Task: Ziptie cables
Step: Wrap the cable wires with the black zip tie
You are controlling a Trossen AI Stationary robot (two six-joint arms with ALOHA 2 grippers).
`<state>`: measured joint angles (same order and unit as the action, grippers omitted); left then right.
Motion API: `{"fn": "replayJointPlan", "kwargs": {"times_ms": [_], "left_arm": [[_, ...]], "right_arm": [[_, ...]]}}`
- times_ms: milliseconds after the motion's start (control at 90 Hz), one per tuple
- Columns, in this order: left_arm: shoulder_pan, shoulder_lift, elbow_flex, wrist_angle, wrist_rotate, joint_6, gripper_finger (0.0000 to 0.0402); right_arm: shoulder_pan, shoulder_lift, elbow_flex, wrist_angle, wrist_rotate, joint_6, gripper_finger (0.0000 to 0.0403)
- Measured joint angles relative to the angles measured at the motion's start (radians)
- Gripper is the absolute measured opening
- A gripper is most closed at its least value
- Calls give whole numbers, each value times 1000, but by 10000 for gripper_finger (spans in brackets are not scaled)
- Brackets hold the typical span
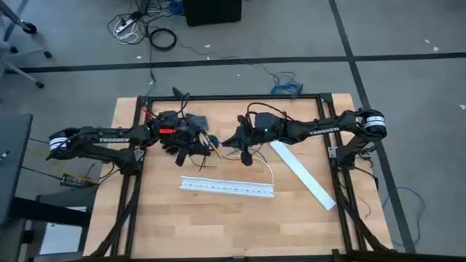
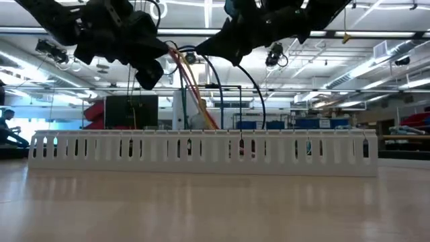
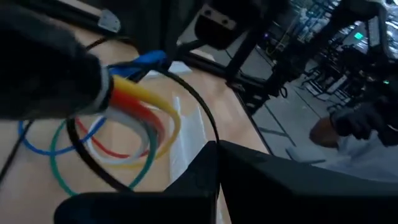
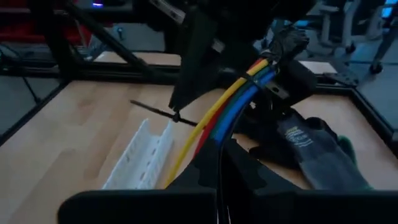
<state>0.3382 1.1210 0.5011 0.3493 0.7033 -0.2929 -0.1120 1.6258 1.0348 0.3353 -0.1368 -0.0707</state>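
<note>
Both arms meet above the table [image 1: 145, 218]: the right gripper clamps the cables, the left gripper [image 1: 191, 149] the ziptie [image 4: 152, 112] looped on.

You're in a robotics lab/workshop: open hall w/ strip lights [image 2: 376, 64] and exposed ceiling, equipment racks [image 2: 131, 111] behind, grey floor [image 1: 408, 29] marked w/ dark tape lines, loose cords [image 1: 142, 29] on it, wooden desk [image 1: 218, 225] in a black frame.

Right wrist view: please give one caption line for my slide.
Bundle of yellow, red, green and blue wires crossed by a thin black plastic ziptie, above a white slotted channel.
</note>
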Motion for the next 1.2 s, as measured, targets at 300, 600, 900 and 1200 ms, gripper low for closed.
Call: {"fn": "replayJointPlan", "kwargs": {"times_ms": [300, 600, 900, 1200], "left_arm": [[0, -1, 0, -41, -2, -5, 0], [0, -3, 0, -218, -55, 92, 0], [0, -3, 0, -223, -77, 107, 0], [0, -3, 0, -224, -76, 103, 0]], "right_arm": [[0, 145, 62, 71, 3, 27, 0], [0, 156, 82, 26, 6, 30, 0], [-2, 156, 82, 8, 6, 42, 18], [-2, 156, 82, 3, 6, 21, 80]]}}
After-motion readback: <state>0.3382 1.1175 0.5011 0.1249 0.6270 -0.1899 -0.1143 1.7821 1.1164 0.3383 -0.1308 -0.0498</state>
